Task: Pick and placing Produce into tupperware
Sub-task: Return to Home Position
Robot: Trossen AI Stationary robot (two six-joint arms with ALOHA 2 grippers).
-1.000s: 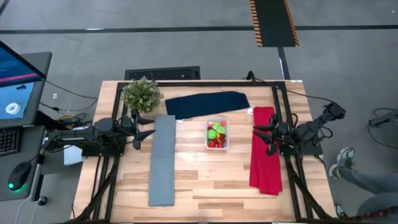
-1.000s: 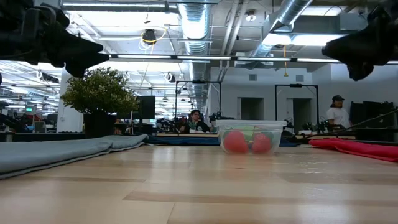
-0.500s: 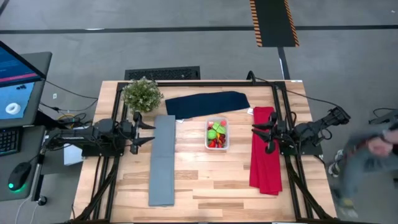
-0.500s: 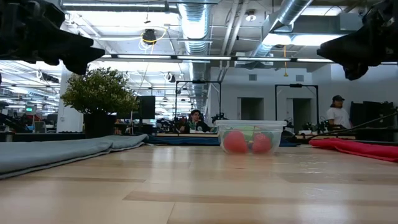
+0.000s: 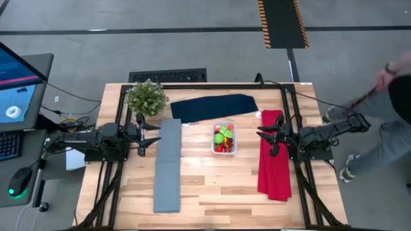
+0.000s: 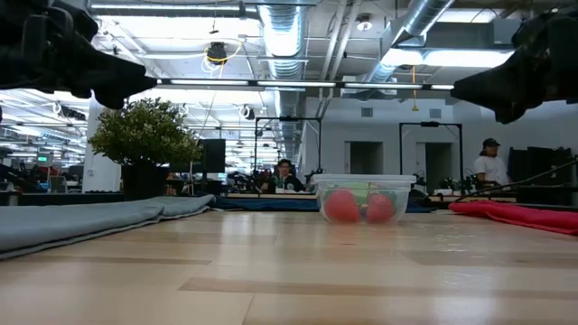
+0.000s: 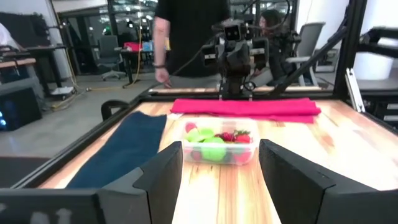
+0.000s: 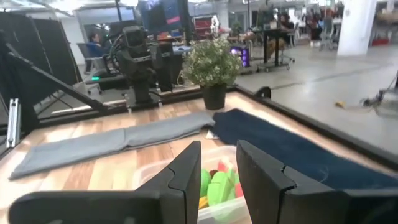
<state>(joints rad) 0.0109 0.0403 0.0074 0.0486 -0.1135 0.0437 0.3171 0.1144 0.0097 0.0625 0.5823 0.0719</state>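
The clear tupperware (image 5: 224, 138) stands by its base on the wooden table, mid-table, with the produce (image 5: 223, 135) inside: lime-green, red and yellow pieces. It also shows in the low view, tupperware (image 6: 361, 199), and in both wrist views, tupperware (image 7: 217, 147) and tupperware (image 8: 208, 186). My left gripper (image 5: 151, 136) hovers open above the grey cloth's left edge and points level at the tub. My right gripper (image 5: 262, 138) hovers over the red cloth, pointing level at the tub from the other side, its fingers a little apart with nothing between them.
A grey cloth (image 5: 168, 163) lies left of the tub, a navy cloth (image 5: 214, 106) behind it and a red cloth (image 5: 273, 157) to its right. A potted plant (image 5: 146, 96) stands at the far left. A person (image 5: 393, 109) moves beside the table's right edge.
My right gripper has come a little nearer to the tub. A person has moved beside the table's right edge. The tub and the produce have stayed put.
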